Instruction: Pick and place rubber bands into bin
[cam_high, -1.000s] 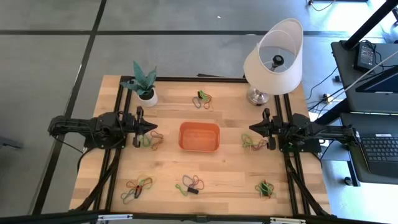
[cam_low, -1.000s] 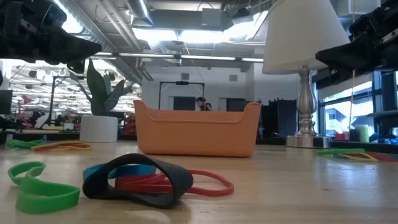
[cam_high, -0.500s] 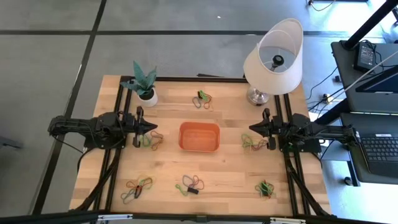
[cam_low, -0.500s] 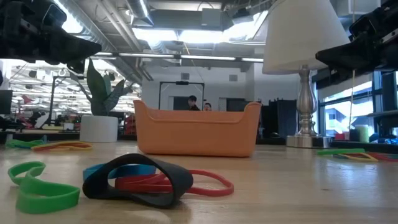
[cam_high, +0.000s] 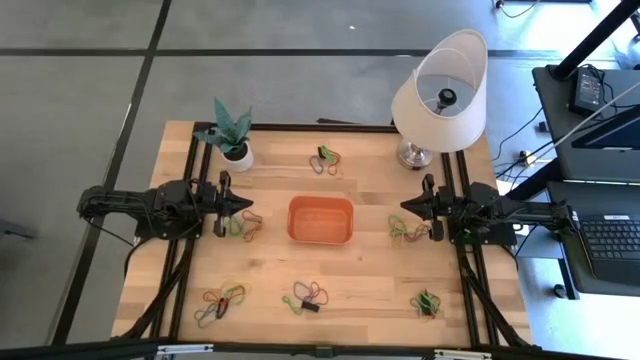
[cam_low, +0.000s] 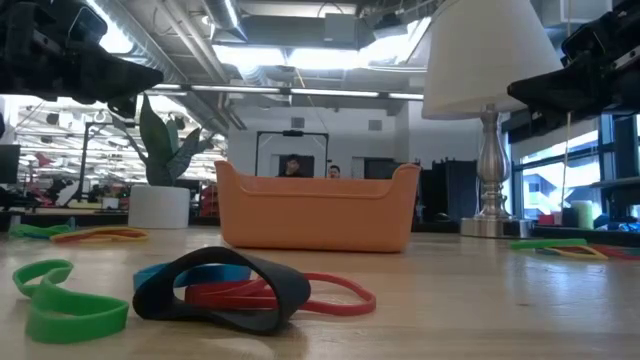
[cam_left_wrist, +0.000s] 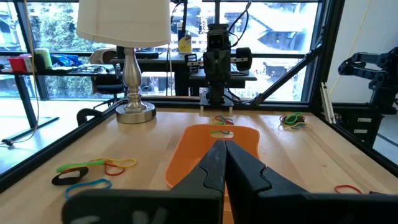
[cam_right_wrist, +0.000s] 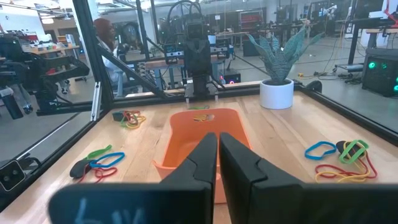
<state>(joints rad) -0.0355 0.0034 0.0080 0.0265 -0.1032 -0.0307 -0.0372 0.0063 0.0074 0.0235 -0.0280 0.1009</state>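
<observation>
Left gripper (cam_high: 247, 206) is sitting closed and empty, hovering on one side of the bin (cam_high: 321, 220); right gripper (cam_high: 405, 206) is hovering on the opposite side, fingers almost touching, nothing held. Both are pointing at the bin, which is sitting mid-table. Rubber bands (cam_high: 310, 297) are lying in loose clusters all around the bin, none visibly inside it.

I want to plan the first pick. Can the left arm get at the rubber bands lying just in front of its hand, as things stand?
Probably yes. The left hand is shut and empty, raised above the table, and the rubber bands lie in the open just beside its tip. Nothing stands between them; the bin is farther along. The hand must open first.
</observation>
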